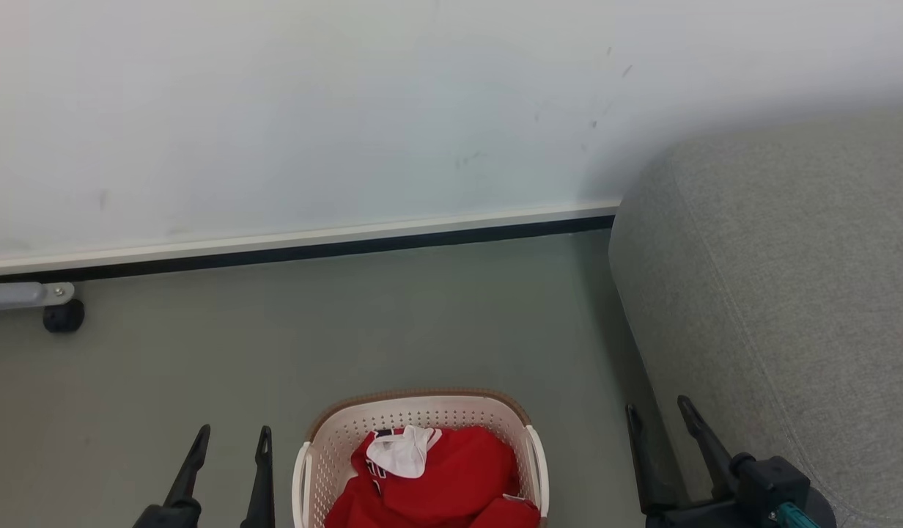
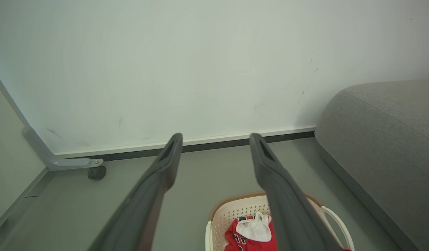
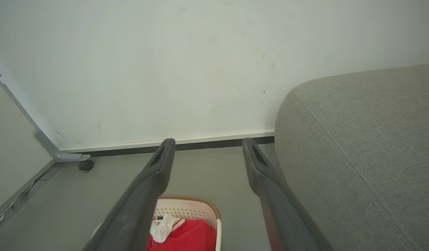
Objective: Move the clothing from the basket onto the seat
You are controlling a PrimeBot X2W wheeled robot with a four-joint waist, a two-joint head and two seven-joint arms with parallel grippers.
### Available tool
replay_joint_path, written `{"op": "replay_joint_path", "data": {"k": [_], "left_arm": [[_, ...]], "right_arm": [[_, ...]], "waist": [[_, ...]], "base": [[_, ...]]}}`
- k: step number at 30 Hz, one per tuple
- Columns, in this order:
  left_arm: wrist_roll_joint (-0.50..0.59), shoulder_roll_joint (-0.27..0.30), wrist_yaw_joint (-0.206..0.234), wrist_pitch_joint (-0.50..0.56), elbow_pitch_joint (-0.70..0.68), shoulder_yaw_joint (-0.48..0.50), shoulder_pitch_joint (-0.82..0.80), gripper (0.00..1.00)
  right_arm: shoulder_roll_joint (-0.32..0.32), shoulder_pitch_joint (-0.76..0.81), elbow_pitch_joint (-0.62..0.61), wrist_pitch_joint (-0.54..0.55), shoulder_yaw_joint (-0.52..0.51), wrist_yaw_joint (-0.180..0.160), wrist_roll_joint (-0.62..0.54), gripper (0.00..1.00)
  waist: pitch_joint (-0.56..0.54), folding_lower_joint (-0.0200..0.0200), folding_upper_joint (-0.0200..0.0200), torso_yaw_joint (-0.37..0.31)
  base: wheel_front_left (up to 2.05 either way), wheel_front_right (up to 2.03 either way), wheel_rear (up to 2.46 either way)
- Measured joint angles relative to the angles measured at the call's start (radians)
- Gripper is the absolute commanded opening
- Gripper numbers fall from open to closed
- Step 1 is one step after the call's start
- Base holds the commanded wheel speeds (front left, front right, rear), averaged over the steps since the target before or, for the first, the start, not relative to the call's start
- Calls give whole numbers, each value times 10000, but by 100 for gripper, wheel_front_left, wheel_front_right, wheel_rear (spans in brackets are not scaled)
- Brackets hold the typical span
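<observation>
The left gripper hovers just left of the basket, its two dark fingers spread with nothing between them. The right gripper stands just as wide and empty to the basket's right, between the basket and the seat. The clothing lies bunched inside the basket, red with a white piece on top, while beyond the basket the grey floor runs to a white wall, with a black caster far to the basket's left.
</observation>
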Motion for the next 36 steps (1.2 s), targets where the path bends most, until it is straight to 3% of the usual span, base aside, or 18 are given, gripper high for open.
{"op": "replay_joint_path", "data": {"k": [21,36], "left_arm": [[727,-4,-715,146,1047,-1233,-1964,100],[1131,-140,-1057,746,2926,-1636,-4068,100]], "right_arm": [[-35,-828,-1114,-42,-811,-176,-364,100],[368,-2346,-2000,-71,-859,-178,-635,100]], "waist": [[2520,2,1,-339],[4833,3,2,-1158]], "base": [[0,0,0],[0,0,0]]}}
